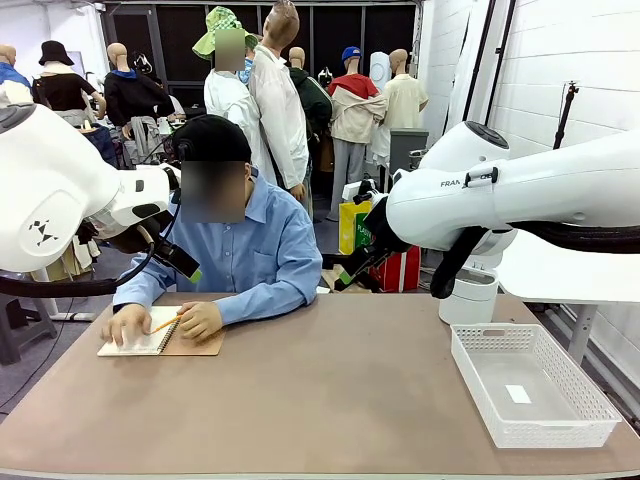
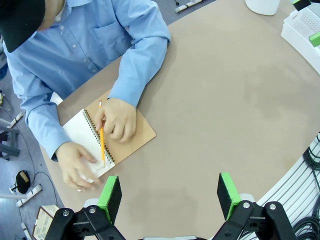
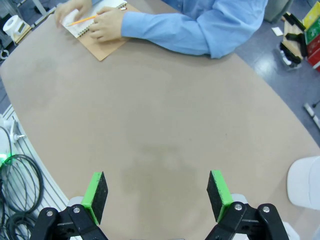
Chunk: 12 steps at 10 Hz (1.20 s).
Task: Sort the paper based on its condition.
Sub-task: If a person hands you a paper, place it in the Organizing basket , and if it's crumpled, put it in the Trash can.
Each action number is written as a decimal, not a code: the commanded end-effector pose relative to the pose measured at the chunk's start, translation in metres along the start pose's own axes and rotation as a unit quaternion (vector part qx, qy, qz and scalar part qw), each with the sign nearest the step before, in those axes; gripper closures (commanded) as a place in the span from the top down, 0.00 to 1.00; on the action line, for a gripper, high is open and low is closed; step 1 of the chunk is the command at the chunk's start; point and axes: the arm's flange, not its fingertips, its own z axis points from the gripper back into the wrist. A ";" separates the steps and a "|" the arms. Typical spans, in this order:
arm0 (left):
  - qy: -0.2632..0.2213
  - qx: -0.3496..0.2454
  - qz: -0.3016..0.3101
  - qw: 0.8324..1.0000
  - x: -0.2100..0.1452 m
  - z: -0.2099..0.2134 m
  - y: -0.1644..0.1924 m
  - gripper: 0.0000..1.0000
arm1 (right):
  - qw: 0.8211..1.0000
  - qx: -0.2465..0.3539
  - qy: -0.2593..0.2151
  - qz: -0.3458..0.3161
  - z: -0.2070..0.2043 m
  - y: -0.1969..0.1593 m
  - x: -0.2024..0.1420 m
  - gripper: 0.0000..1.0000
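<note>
green-padded jaws gape wide in both wrist views; front view shows whole basket (image 1: 477,392).

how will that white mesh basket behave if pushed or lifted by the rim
The basket would probably slide rather than tip: it sits low, wide and flat on the table. It is likely light, given its perforated walls and almost nothing inside. The thin rim may flex when pinched.
</note>
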 end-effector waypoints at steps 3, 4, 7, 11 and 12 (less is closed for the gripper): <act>-0.001 -0.001 0.001 1.000 0.000 0.000 0.001 1.00 | 1.000 -0.006 0.006 0.003 -0.001 -0.001 -0.001 1.00; -0.001 -0.001 0.001 1.000 0.000 0.000 0.001 1.00 | 1.000 -0.006 0.006 0.003 -0.001 -0.001 -0.001 1.00; -0.001 -0.001 0.001 1.000 0.000 0.000 0.001 1.00 | 1.000 -0.006 0.006 0.003 -0.001 -0.001 -0.001 1.00; -0.001 -0.001 0.001 1.000 0.000 0.000 0.001 1.00 | 1.000 -0.006 0.006 0.003 -0.001 -0.001 -0.001 1.00; -0.001 -0.001 0.001 1.000 0.000 0.000 0.001 1.00 | 1.000 -0.006 0.006 0.003 -0.001 -0.001 -0.001 1.00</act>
